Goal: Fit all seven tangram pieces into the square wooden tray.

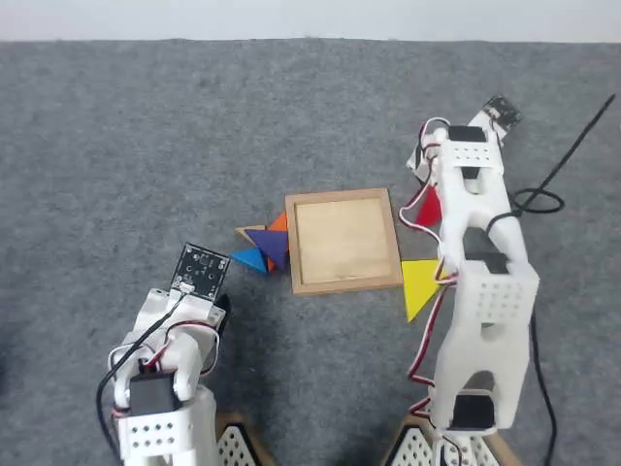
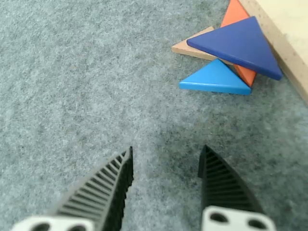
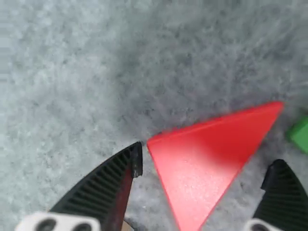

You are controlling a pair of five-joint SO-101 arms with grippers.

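The square wooden tray (image 1: 392, 233) lies mid-table with nothing inside it. Against its left side is a pile: a dark blue triangle (image 2: 239, 44) on top of an orange piece (image 2: 235, 12), a tan piece (image 2: 192, 48) and a light blue triangle (image 2: 215, 80). My left gripper (image 2: 166, 168) is open over bare carpet, short of that pile. A yellow triangle (image 1: 418, 284) lies right of the tray. My right gripper (image 3: 207, 166) is open, its fingers either side of a red triangle (image 3: 209, 154) on the carpet. A green piece (image 3: 301, 134) shows just beyond it.
Grey carpet (image 1: 146, 146) covers the table. A black cable (image 1: 548, 189) loops at the right, beside the right arm (image 1: 480, 282). The left arm's base (image 1: 160, 398) stands at the front left.
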